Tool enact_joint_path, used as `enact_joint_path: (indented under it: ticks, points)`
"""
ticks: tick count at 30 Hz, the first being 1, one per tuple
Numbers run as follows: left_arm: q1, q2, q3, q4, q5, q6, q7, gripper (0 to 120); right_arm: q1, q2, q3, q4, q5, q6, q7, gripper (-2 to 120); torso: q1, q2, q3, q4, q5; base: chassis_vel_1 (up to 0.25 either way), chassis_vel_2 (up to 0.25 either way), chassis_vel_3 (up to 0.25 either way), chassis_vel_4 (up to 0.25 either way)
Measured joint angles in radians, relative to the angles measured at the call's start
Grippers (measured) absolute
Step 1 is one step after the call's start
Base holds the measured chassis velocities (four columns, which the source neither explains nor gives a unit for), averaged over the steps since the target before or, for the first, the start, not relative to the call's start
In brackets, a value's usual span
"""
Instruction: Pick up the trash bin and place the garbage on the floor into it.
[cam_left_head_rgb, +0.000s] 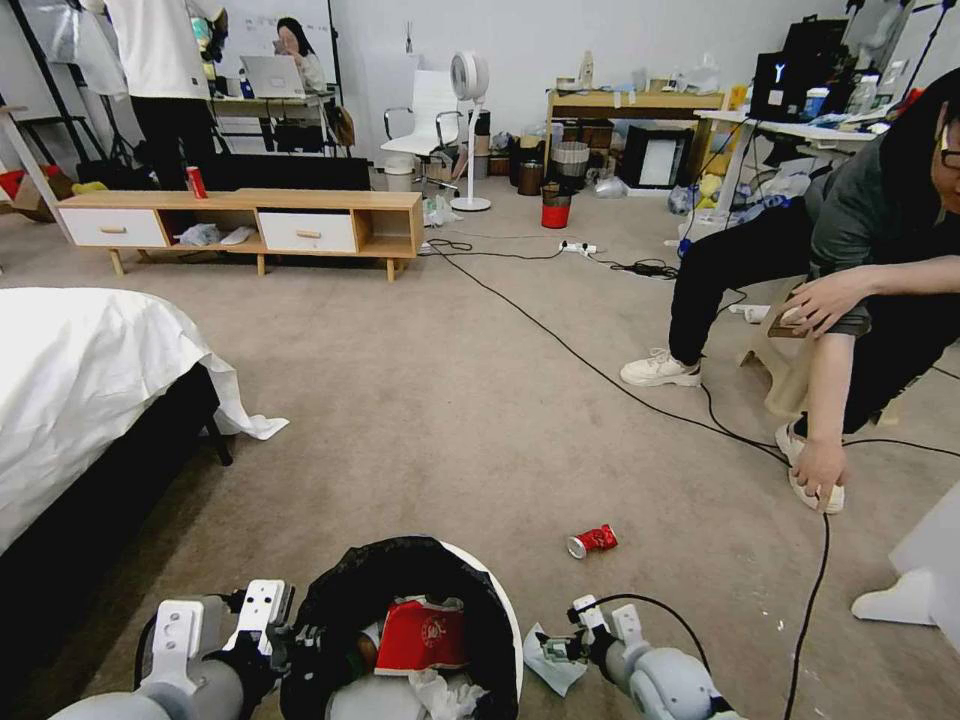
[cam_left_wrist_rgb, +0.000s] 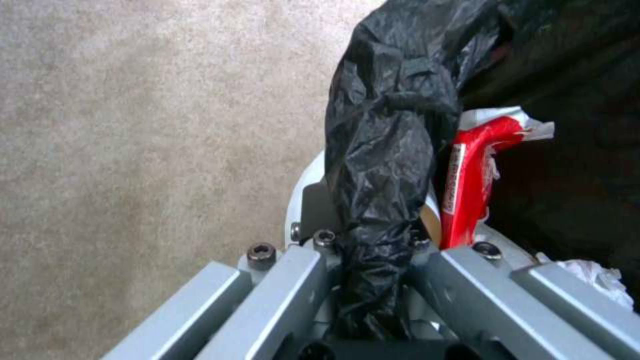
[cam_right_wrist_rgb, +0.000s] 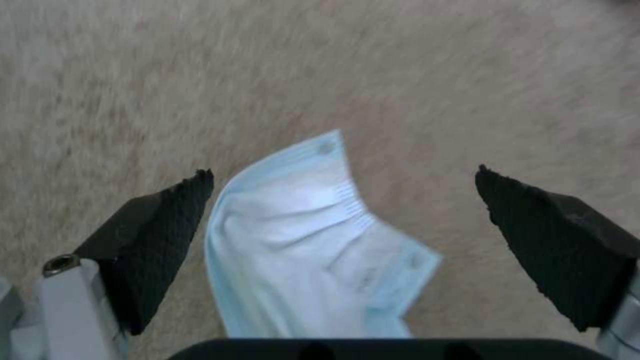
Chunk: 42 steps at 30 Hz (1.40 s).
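Observation:
The trash bin (cam_left_head_rgb: 505, 600), white with a black bag (cam_left_wrist_rgb: 387, 150) over its rim, hangs low in front of me. My left gripper (cam_left_head_rgb: 288, 638) is shut on the bin's bag-covered rim (cam_left_wrist_rgb: 373, 250). Inside lie a red snack packet (cam_left_head_rgb: 425, 635) (cam_left_wrist_rgb: 470, 175) and white tissue (cam_left_head_rgb: 440, 690). My right gripper (cam_left_head_rgb: 572, 640) is open just above the floor, and its fingers straddle a pale blue face mask (cam_right_wrist_rgb: 300, 250) (cam_left_head_rgb: 553, 662) lying flat on the carpet. A crushed red can (cam_left_head_rgb: 592, 541) lies on the floor a little ahead of the right gripper.
A bed (cam_left_head_rgb: 80, 400) with a white sheet fills the left side. A black cable (cam_left_head_rgb: 600, 375) crosses the carpet toward the right. A seated person (cam_left_head_rgb: 860, 260) at the right reaches a hand to the floor. A low wooden cabinet (cam_left_head_rgb: 250, 215) stands at the back.

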<state>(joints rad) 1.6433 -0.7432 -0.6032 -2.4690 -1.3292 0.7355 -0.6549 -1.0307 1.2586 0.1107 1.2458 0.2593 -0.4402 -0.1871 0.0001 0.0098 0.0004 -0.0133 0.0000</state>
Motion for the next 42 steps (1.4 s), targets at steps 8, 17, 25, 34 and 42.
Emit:
enact_joint_path:
  ticks: [8, 17, 25, 34, 42]
  points:
    - [-0.004, 0.002, 0.001, 0.004, 0.009, 0.0, 0.015, 1, 0.033, 0.042, -0.037, -0.089, -0.026, -0.001, -0.001, 100, 0.0, 0.0, 0.0, 0.0, -0.0001, 0.0, 0.0, 0.0, 0.0]
    - [-0.004, 0.003, -0.001, 0.004, 0.012, 0.0, 0.015, 1, 0.038, 0.062, -0.031, -0.142, -0.058, 0.0, -0.004, 89, 0.0, 0.0, 0.0, -0.0001, -0.0009, 0.0, 0.0, 0.0, 0.0]
    - [-0.001, 0.004, -0.005, 0.0, 0.012, 0.0, 0.014, 1, 0.021, 0.05, 0.0, -0.138, -0.063, 0.003, -0.015, 61, 0.0, 0.0, 0.0, 0.0004, 0.0, 0.0, 0.0, 0.0, 0.0]
    - [0.002, 0.007, -0.004, -0.004, 0.013, 0.0, 0.013, 1, -0.001, 0.032, 0.008, -0.105, -0.062, 0.002, -0.014, 30, 0.0, 0.0, 0.0, 0.0001, 0.0003, 0.0, 0.0, 0.0, 0.0]
    - [0.009, 0.007, -0.005, -0.01, 0.015, 0.0, 0.013, 1, -0.031, 0.018, 0.022, -0.062, -0.056, -0.007, -0.014, 1, 0.0, 0.0, 0.0, 0.0, 0.0003, 0.0, 0.0, 0.0, 0.0]
